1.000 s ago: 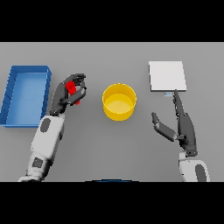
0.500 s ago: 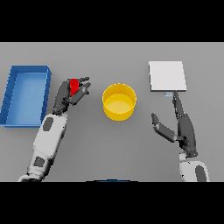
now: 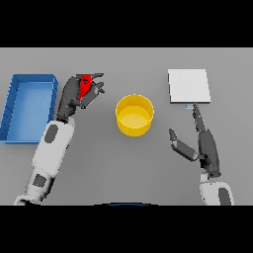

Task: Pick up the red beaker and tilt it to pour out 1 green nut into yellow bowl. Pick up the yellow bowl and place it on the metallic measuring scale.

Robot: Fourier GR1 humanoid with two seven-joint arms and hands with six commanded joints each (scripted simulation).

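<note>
My left hand (image 3: 74, 95) is shut on the red beaker (image 3: 85, 84) and holds it above the table, left of the yellow bowl (image 3: 134, 115). The beaker is partly hidden by my fingers; no green nut shows. The bowl stands in the middle of the table. The metallic measuring scale (image 3: 188, 86) lies flat at the back right. My right hand (image 3: 203, 143) is open, fingers straight, pointing toward the scale's near edge, to the right of the bowl.
A blue tray (image 3: 29, 105) stands at the left edge of the table, just left of my left arm.
My left hand has lifted the red beaker and carried it up and slightly right, toward the bowl. The right hand has moved slightly left.
</note>
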